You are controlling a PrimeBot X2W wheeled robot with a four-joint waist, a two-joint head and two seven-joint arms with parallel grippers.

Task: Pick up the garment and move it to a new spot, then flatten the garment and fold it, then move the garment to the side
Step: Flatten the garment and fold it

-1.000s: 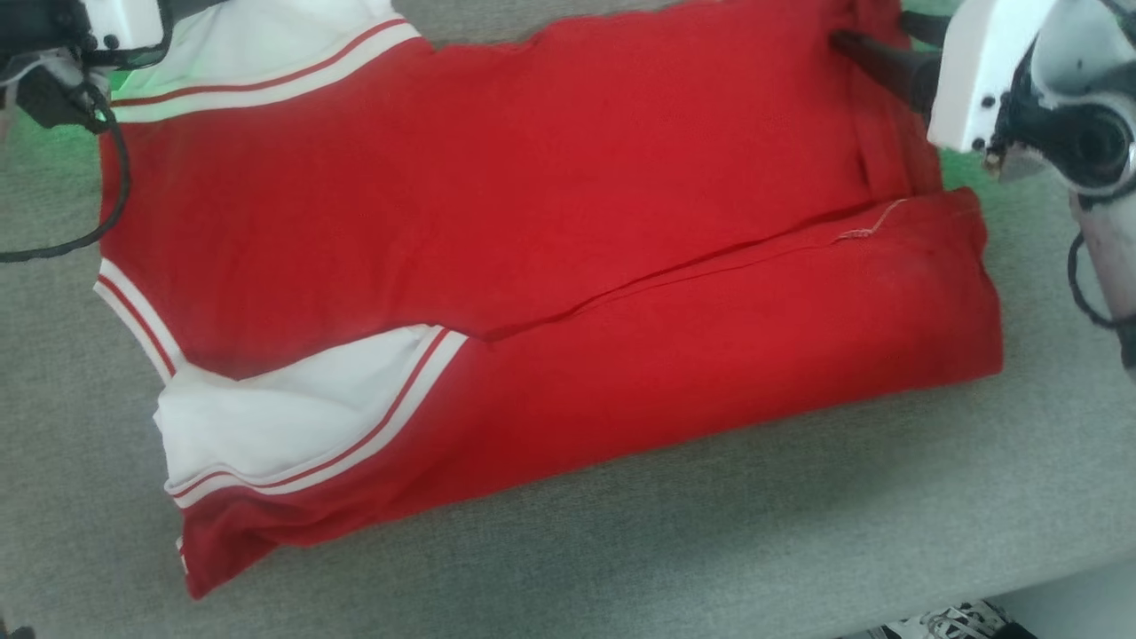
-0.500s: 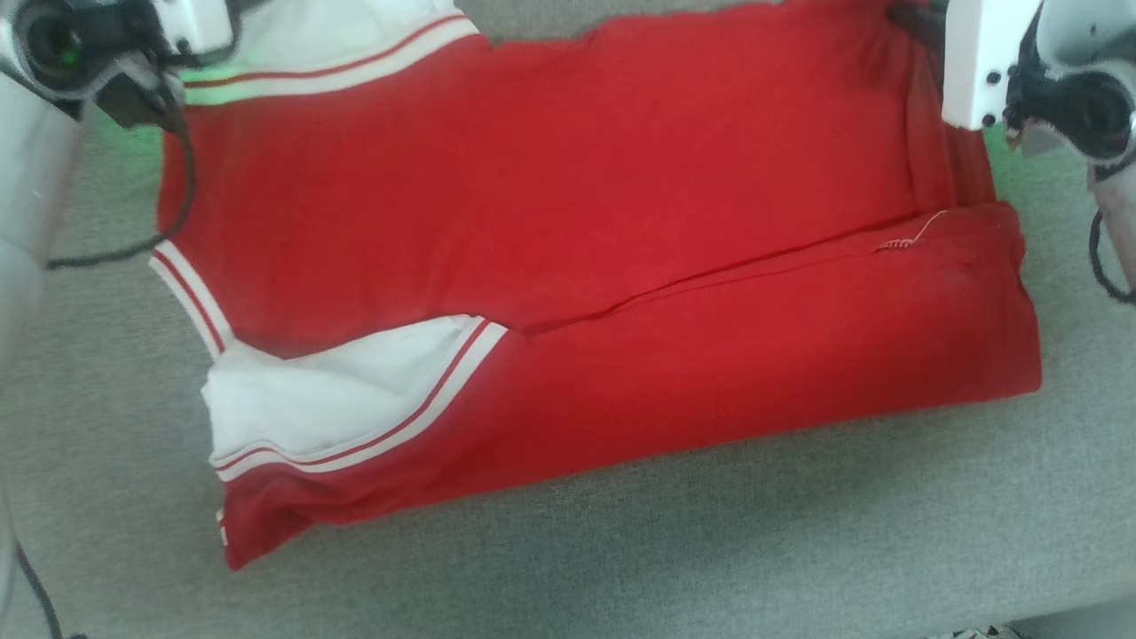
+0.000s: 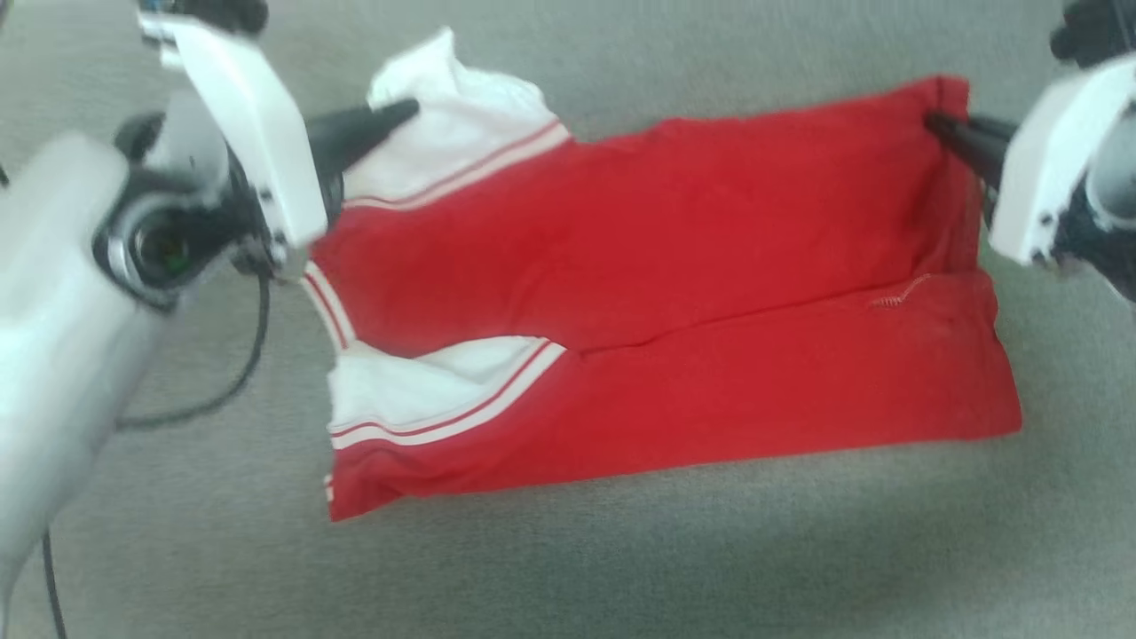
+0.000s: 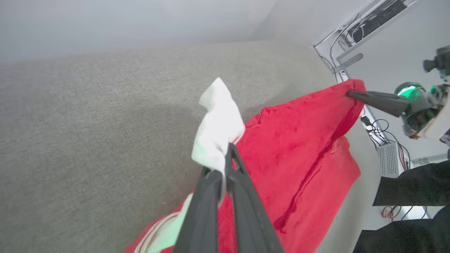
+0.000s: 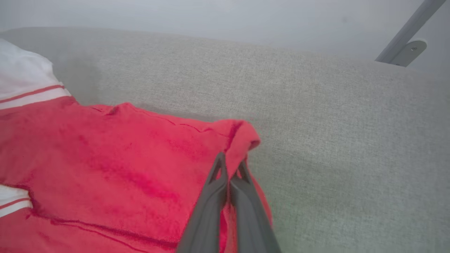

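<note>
Underneath everything in the head view a grey fabric surface [image 3: 621,550] is seen, and the red jersey [image 3: 674,293] is laid on it, folded along its length, with the far edge raised. The left gripper [image 3: 404,111] is closed on the white sleeve [image 3: 461,124] at the far left corner. The right gripper [image 3: 932,122] is closed on the far right red corner.

In the left wrist view the two dark fingers [image 4: 207,211] are pressed together, and the white sleeve cloth is pinched between them, above the surface.

In the right wrist view the fingers [image 5: 207,211] are shut tightly on a bunched red corner of the hem.
</note>
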